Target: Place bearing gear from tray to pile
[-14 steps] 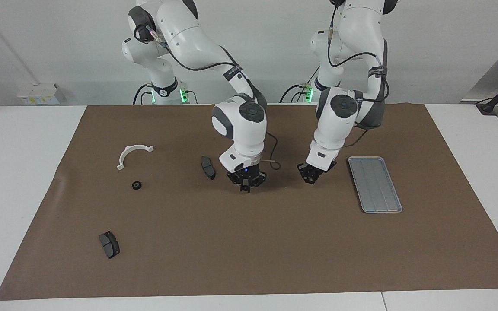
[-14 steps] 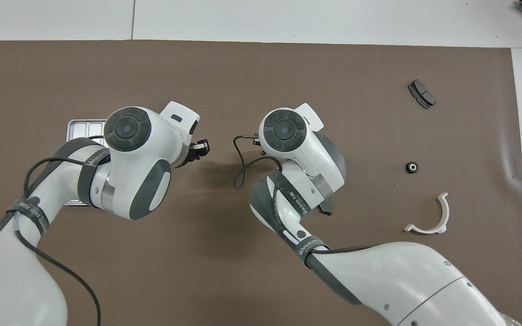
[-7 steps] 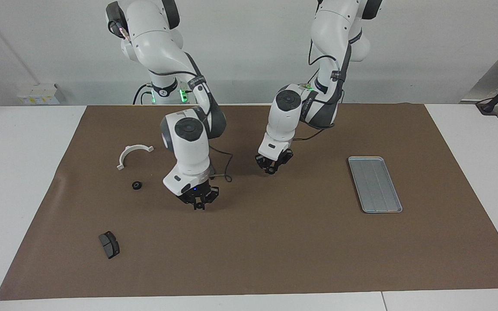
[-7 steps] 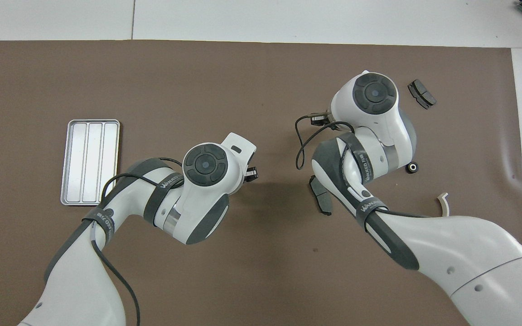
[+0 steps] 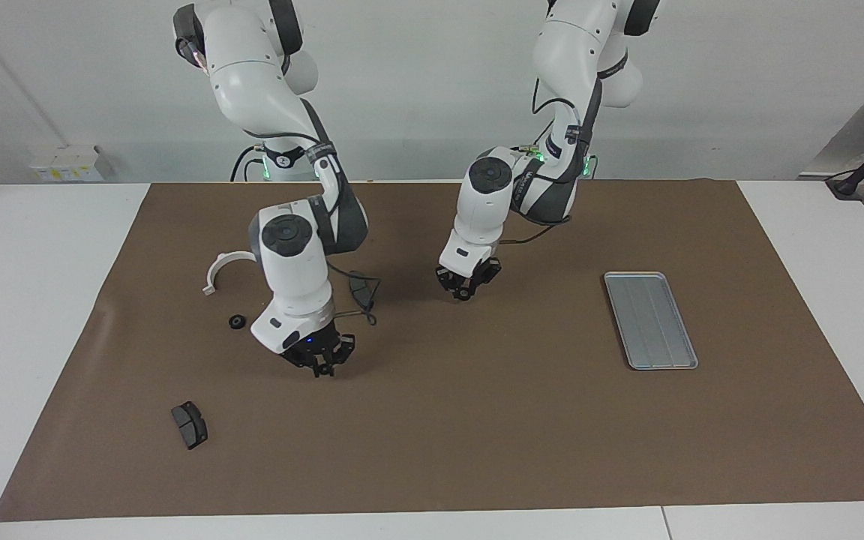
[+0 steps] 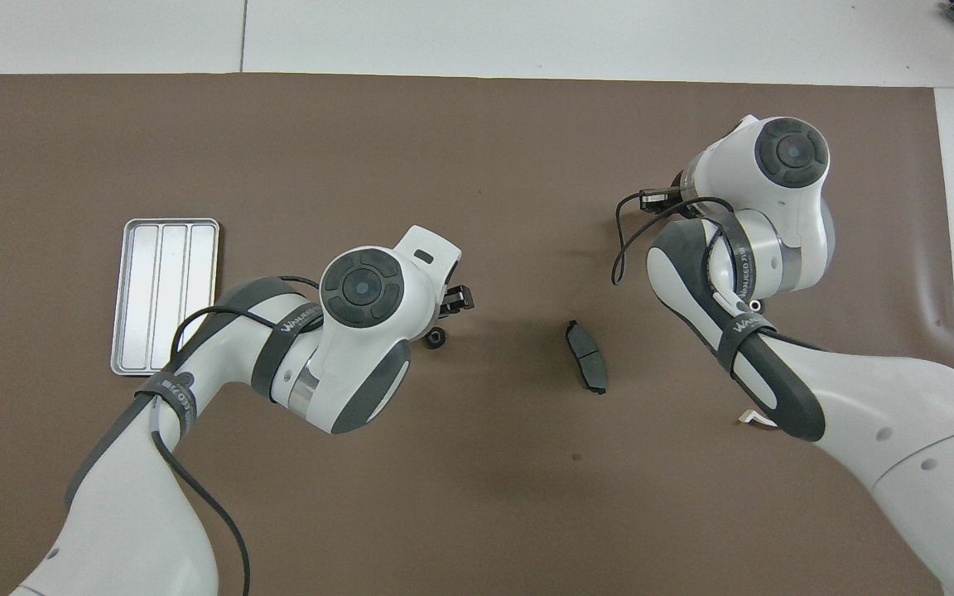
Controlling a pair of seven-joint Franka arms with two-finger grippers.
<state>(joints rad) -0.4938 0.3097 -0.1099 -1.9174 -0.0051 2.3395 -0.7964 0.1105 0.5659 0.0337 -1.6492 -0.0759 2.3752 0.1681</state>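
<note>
The silver tray [image 5: 649, 319] [image 6: 164, 295] lies bare toward the left arm's end. My left gripper [image 5: 466, 288] [image 6: 454, 303] hangs low over the middle of the mat, open. A small black bearing gear [image 6: 436, 337] rests on the mat just under it, between the tray and a dark brake pad [image 5: 361, 289] [image 6: 586, 367]. Another bearing gear [image 5: 237, 322] sits next to the white half-ring bracket [image 5: 222, 266]. My right gripper [image 5: 317, 365] is a little open, just above the mat among the scattered pile. In the overhead view its own wrist hides it.
A second brake pad [image 5: 189, 424] lies farther from the robots at the right arm's end. The brown mat [image 5: 477, 435] covers the white table. The right arm's cable [image 5: 363, 300] loops beside its wrist.
Both arms swung toward the right arm's end of the table. The left gripper went from beside the tray to mid-mat and opened, leaving a gear on the mat. The right gripper stayed a little open.
</note>
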